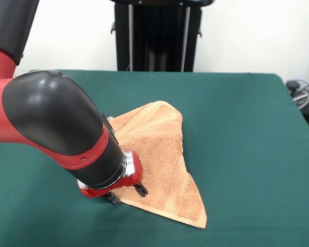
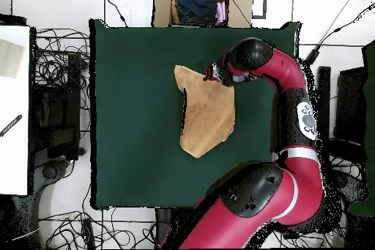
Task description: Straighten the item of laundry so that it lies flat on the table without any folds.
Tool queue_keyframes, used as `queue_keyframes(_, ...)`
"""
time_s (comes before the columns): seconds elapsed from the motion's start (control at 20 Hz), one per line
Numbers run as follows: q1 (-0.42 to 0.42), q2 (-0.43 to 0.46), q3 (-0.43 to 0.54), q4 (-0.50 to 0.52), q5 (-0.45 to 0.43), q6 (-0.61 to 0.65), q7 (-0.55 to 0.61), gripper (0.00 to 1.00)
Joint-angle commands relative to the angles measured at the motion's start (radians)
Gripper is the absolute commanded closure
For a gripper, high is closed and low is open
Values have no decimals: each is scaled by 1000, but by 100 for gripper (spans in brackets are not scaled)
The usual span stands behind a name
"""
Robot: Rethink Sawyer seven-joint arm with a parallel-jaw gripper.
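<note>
Towel (image 1: pixel 159 159) in peach-orange terry lies folded into a rough triangle near the middle of your green desk (image 1: pixel 247 134), one point reaching toward the edge nearest the front camera. Your tool (image 1: pixel 126 193) sits low at the folded corner on the left of the front view, its dark fingertips (image 1: pixel 140 189) touching or just above the cloth. They are spread open, not clenched on the fabric; the arm's elbow hides much of that corner. From overhead, the towel tapers toward the desk edge by the robot's base, with the tool at its wider end. You appear to be at the grasping step: taking hold of the upper layer so the fold can be opened. Your next move likely calls for a firm pinch on that top layer alone, then a low drag outward, away from the fold line, with plenty of bare desk around to spread it.
</note>
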Motion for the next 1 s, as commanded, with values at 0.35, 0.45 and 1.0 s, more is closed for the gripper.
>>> queue_keyframes(0.35, 12, 35, 58, -117, -27, 113, -257, 0)
queue_keyframes(0.45, 13, 40, 58, -125, -23, 117, -260, 0)
queue_keyframes(1.0, 18, 78, 71, -192, -14, 182, -309, 0)
